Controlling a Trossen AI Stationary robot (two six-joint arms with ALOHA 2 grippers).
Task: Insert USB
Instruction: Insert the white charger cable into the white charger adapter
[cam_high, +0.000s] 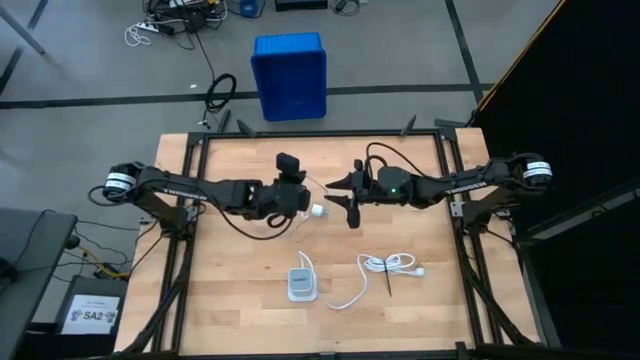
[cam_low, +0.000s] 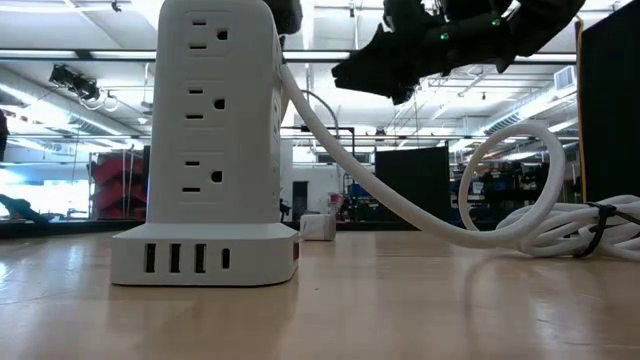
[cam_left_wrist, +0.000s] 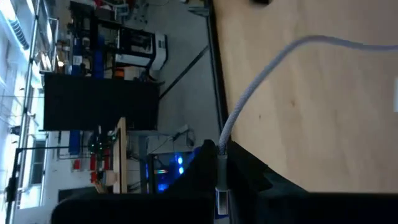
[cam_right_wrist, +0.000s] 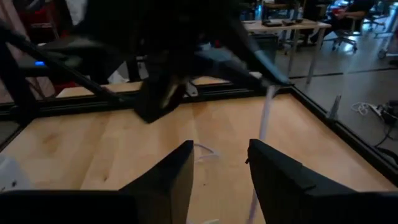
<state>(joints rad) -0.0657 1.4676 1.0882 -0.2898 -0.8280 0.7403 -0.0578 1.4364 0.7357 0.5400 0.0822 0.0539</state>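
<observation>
The USB (cam_left_wrist: 261, 74) is a thin grey cable; its plug end sits in my shut left gripper (cam_left_wrist: 222, 186), which hangs above the table's middle (cam_high: 303, 195). From there the cable drops toward the wood and shows in the right wrist view (cam_right_wrist: 264, 118). My right gripper (cam_right_wrist: 217, 165) faces the left one from the table's right side (cam_high: 342, 200), fingers open, the cable running down past one fingertip. A small white charger block (cam_high: 318, 211) lies on the table below both grippers. The white power tower (cam_low: 210, 140) stands nearer the front edge. My left gripper pinches the USB at its plug end (cam_left_wrist: 222, 177) between its two fingers, which lie along the cable. The plug tip (cam_left_wrist: 222, 202) lies back between the fingers, and the cable leads out past them, clear of the table. Whether my right gripper's finger (cam_right_wrist: 273, 171) touches the cable I cannot tell.
The tower's thick white cord (cam_high: 390, 265), bundled with a black tie, lies right of the tower (cam_high: 300, 285) on the wood. A blue bin (cam_high: 290, 75) stands on the floor beyond the far edge. Black frame rails (cam_high: 320, 133) border the table.
</observation>
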